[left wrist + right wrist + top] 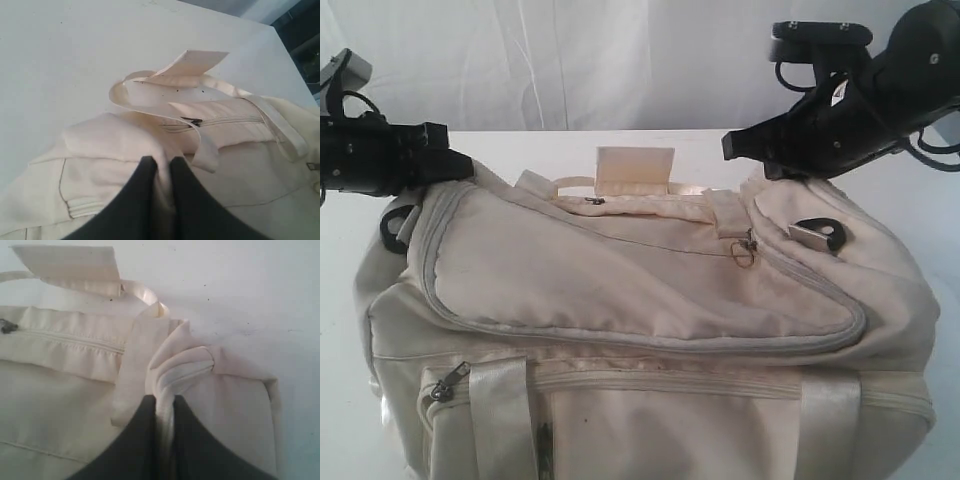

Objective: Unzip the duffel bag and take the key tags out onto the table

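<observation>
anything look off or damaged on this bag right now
Nothing spilled or damaged. The duffel bag just sits rumpled, its end corners bunched where the left tool and right tool each pinch a fold of fabric.

White table [570, 150], flat and matte, with small dark specks scattered over its surface in both wrist views. One object lies directly on it: a cream duffel bag [640, 280], resting on its base with its long side parallel to the table's far edge. The bag fills the near and middle part of the tabletop; bare table shows as a strip along the far edge and as margins at both ends. The bag's curved grey zip [620, 338] appears closed.
</observation>
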Robot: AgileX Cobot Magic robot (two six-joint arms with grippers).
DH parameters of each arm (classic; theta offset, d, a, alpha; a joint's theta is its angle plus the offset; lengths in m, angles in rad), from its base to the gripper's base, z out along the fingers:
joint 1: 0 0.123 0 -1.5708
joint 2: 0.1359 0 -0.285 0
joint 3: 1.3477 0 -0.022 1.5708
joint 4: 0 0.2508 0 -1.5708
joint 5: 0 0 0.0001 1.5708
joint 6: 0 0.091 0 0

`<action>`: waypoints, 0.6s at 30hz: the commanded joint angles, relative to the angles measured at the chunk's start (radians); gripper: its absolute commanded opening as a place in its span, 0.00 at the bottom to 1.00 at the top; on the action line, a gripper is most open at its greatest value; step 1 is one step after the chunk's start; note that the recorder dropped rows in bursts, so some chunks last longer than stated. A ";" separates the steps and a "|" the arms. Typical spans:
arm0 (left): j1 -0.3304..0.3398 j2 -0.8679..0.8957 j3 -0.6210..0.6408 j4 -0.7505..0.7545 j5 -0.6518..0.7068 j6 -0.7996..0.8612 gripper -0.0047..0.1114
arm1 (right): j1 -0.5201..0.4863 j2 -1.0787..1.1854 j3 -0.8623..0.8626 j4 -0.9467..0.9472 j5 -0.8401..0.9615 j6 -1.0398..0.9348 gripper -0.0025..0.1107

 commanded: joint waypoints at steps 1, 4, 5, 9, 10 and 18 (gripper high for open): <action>0.078 -0.020 -0.006 0.000 -0.080 0.012 0.04 | -0.034 -0.072 -0.017 0.002 -0.043 0.082 0.02; 0.172 -0.056 -0.006 0.000 -0.145 0.012 0.04 | -0.088 -0.106 -0.017 0.002 -0.055 0.147 0.02; 0.200 -0.068 -0.006 0.000 -0.164 0.012 0.04 | -0.107 -0.112 -0.017 0.002 -0.055 0.162 0.02; 0.320 -0.122 -0.006 0.000 -0.268 0.012 0.04 | -0.159 -0.117 -0.017 0.037 -0.076 0.168 0.02; 0.337 -0.131 -0.006 0.000 -0.279 0.010 0.04 | -0.167 -0.115 -0.017 0.069 -0.089 0.168 0.02; 0.380 -0.187 -0.006 0.000 -0.285 0.010 0.04 | -0.176 -0.084 -0.013 0.171 -0.144 0.150 0.02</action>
